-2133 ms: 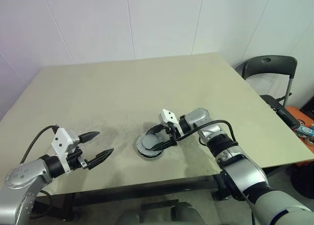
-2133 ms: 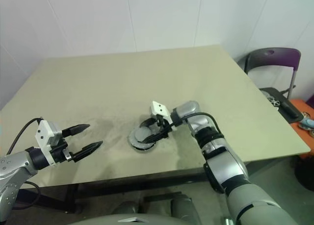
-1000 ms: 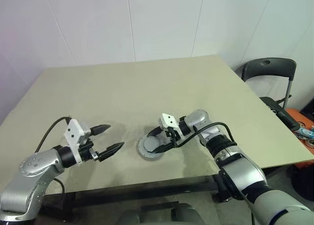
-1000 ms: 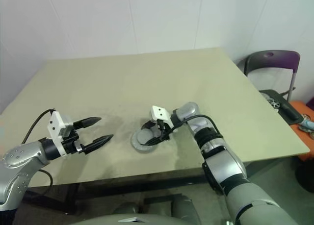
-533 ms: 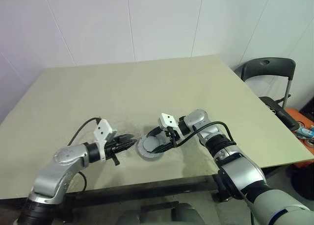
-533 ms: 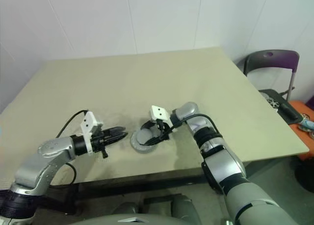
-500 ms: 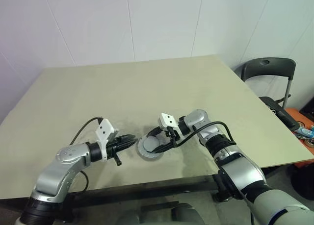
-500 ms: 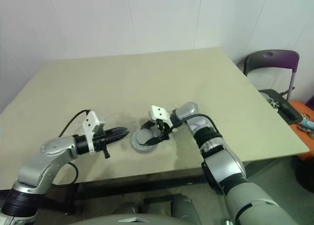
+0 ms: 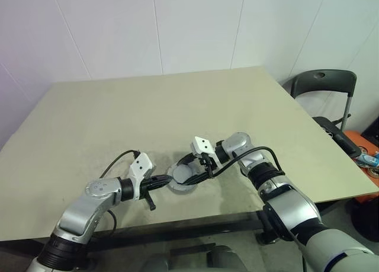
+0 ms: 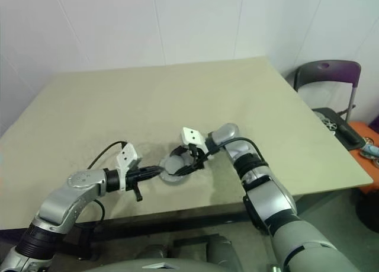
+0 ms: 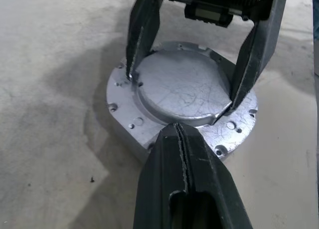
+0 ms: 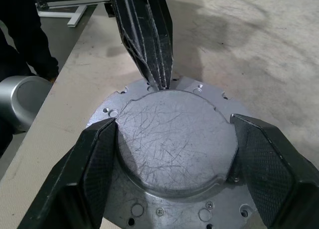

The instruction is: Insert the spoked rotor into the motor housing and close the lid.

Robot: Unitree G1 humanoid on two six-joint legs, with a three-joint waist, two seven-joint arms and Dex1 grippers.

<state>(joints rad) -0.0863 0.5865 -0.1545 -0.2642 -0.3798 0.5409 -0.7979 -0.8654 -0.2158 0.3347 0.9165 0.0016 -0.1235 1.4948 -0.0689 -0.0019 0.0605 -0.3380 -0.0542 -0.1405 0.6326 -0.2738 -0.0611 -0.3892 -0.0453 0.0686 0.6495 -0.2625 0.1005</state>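
housing: the motor housing is a round grey metal cup with a flat flange dotted with small screw holes, resting flat on the table near its front edge
lid: the lid is a scratched grey disc with a notched edge, seated level on top (closing off the inside)

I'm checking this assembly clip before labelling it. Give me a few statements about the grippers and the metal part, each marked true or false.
1. The left gripper is shut, its tip at the lid's edge. True.
2. The right gripper is shut tight with nothing between its fingers. False: its fingers straddle the lid's raised centre.
3. The lid lies on the motor housing. True.
4. The assembly sits on a chair. False: it rests on the table.
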